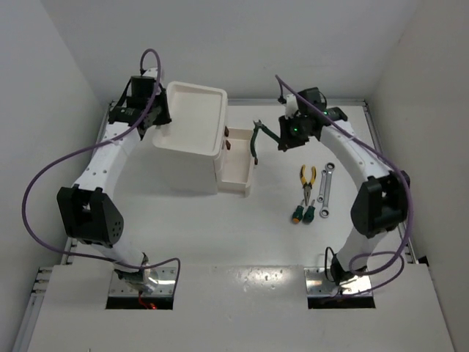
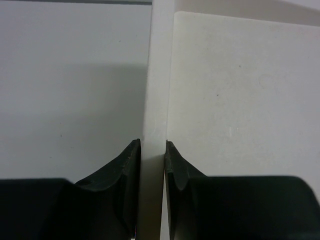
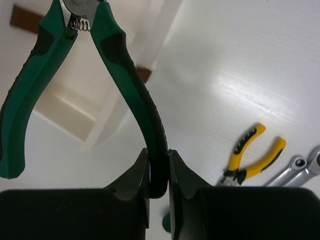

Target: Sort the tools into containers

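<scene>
My right gripper is shut on one handle of green-handled pliers, held in the air just right of the open drawer of the white container unit. In the right wrist view the gripper pinches the right handle of the green pliers, and the other handle hangs free. My left gripper is shut on the tray rim of the unit. Yellow pliers, two silver wrenches and two green screwdrivers lie on the table.
The drawer's dark red-brown knobs face right. Through the right wrist view the yellow pliers and wrenches lie to the lower right, the open drawer to the left. White walls enclose the table.
</scene>
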You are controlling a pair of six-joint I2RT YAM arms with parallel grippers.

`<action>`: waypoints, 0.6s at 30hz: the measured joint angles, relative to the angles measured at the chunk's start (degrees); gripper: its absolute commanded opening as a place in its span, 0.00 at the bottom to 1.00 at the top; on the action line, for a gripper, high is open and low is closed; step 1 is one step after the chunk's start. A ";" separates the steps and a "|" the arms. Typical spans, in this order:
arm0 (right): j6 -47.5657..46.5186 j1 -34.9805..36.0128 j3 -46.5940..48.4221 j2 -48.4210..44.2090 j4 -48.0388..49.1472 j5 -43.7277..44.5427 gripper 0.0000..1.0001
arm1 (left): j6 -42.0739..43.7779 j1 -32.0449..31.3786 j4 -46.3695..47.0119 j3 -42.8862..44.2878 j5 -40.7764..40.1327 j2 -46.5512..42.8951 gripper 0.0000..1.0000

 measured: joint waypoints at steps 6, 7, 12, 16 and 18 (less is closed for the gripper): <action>4.92 7.74 15.04 12.50 -3.98 14.21 0.00 | -3.04 -3.15 -0.72 -0.48 -5.73 -0.61 0.00; 5.01 8.61 16.04 13.64 -4.11 16.68 0.00 | -3.43 -3.48 -0.76 -0.52 -6.38 -0.66 0.00; 5.64 11.52 16.02 15.69 -6.08 26.25 0.00 | -4.17 -4.00 -0.68 -0.74 -7.58 -0.81 0.00; 6.71 12.50 14.62 16.06 -6.12 31.21 0.00 | -4.42 -4.00 0.04 -1.46 -7.58 -1.16 0.00; 7.10 13.05 14.34 16.48 -5.70 32.11 0.00 | -4.44 -4.00 0.15 -1.57 -7.58 -1.22 0.00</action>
